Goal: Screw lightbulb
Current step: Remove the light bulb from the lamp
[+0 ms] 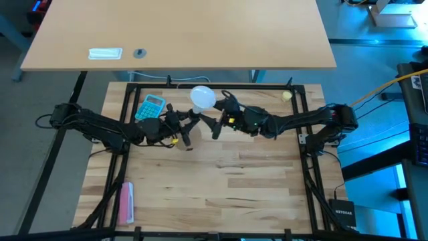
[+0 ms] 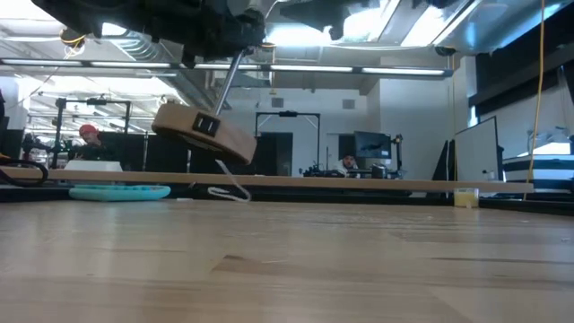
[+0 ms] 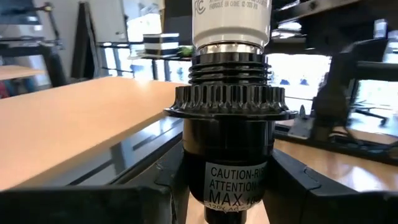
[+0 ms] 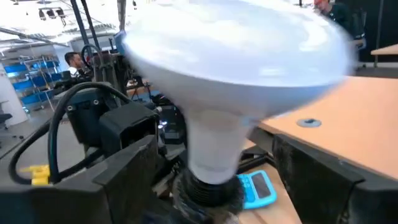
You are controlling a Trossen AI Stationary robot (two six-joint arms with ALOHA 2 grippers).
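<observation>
The white lightbulb (image 1: 202,98) sits with its base in a black socket (image 3: 230,137), and its neck (image 3: 231,22) shows above the socket's ribbed collar. The socket belongs to a round wooden disc (image 2: 202,133) that hangs tilted above the table, with a cord (image 2: 231,190) trailing below it. My left gripper (image 1: 182,127) is shut on the socket. My right gripper (image 1: 217,117) is open, and its fingers (image 4: 130,174) stand on either side of the bulb's tapered neck (image 4: 214,143) without clearly touching it. My left gripper pinches the black socket's body (image 3: 230,180), below the ribbed collar, between its two fingers (image 3: 311,190). It comes roughly level from the table's left. The socket and its wooden disc are lifted clear of the table, tilted, with the bulb on the far end.
A teal calculator (image 1: 151,107) lies at the far left of the wooden table, just behind the left arm. A small yellowish ball (image 1: 286,96) lies at the far right, and a pink object (image 1: 126,201) at the near left. A black frame (image 1: 127,120) rings the table.
</observation>
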